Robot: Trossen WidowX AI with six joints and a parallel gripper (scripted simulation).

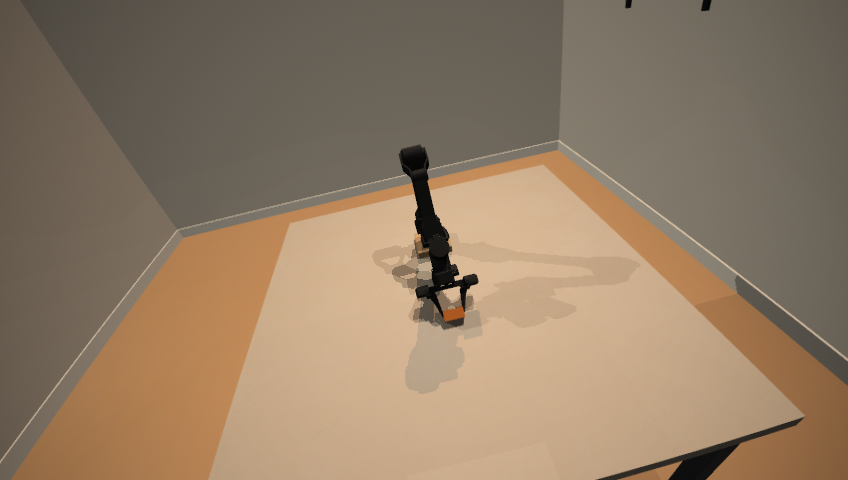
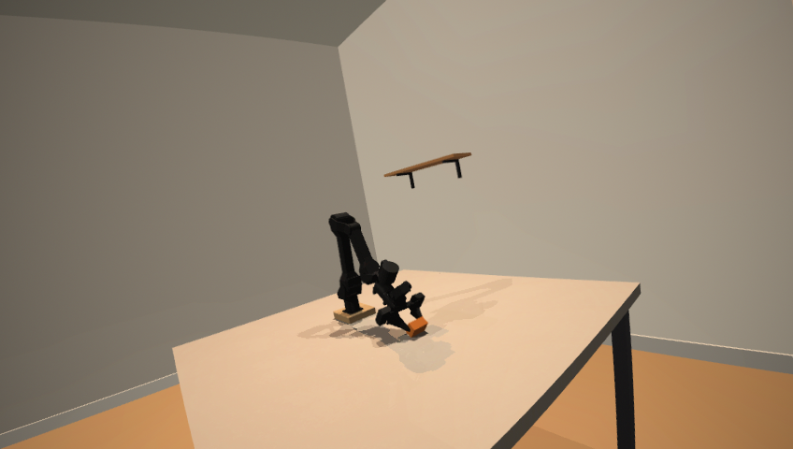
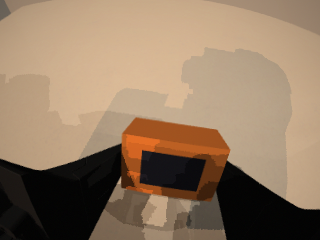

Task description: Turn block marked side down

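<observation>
An orange block (image 1: 454,314) (image 2: 416,325) (image 3: 172,157) sits between my gripper's two black fingers. My gripper (image 1: 454,314) (image 2: 411,324) (image 3: 172,156) is shut on it, low over the table (image 1: 535,368) (image 2: 500,344). The arm leans forward and the block is tilted. In the wrist view the block's dark marked face (image 3: 172,170) points toward the camera, and its plain orange side (image 3: 172,131) lies beyond it. The block is at or just above the table top; I cannot tell if it touches.
The arm's tan base plate (image 1: 421,248) (image 2: 353,314) stands behind the gripper near the table's middle. A wooden wall shelf (image 2: 428,163) hangs high on the far wall. The table edge (image 2: 578,355) drops off to the right.
</observation>
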